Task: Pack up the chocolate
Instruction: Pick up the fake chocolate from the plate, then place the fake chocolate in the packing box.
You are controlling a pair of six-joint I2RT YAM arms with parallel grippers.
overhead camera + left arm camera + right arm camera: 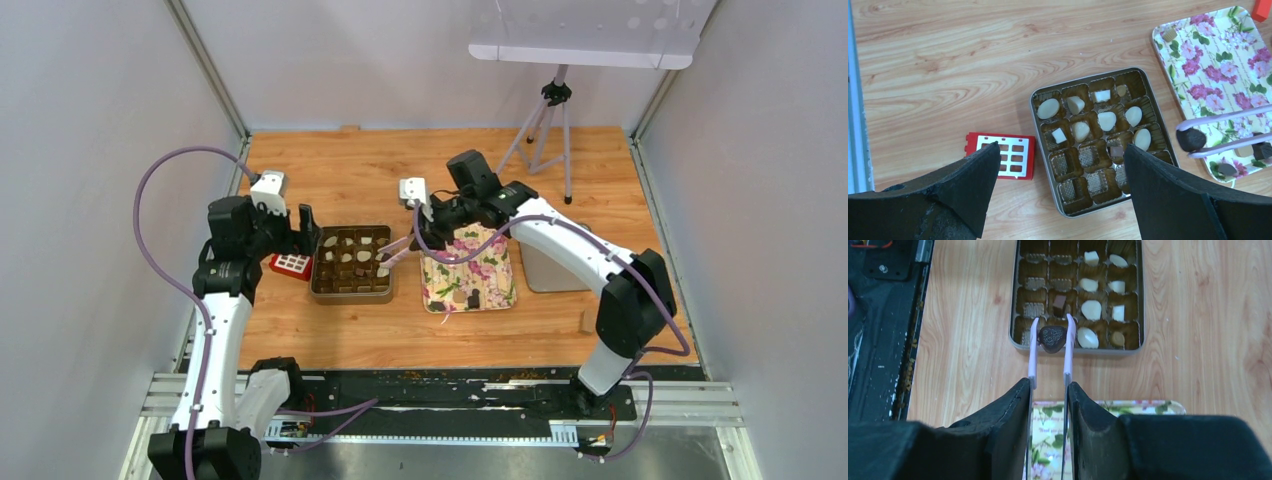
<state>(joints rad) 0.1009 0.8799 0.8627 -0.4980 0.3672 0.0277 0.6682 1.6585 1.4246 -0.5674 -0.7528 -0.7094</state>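
Light wooden table [330, 170]. Floral rectangular tray [1208, 65] right of the gold square metal tin with cells [350, 297]. Left gripper [1060, 150] hangs left of the tin, jaws spread wide, holding nothing. Right gripper [1048, 390] is clamped on lilac plastic tweezers [1032, 355], which pinch a dark brown rounded chocolate [1052, 338] at the tin's tray-side edge. Red block with white grid [1003, 155] left of the tin. Cream-white chocolate pieces [1091, 310] fill several cells; a few dark pieces [1226, 169] lie on the tray.
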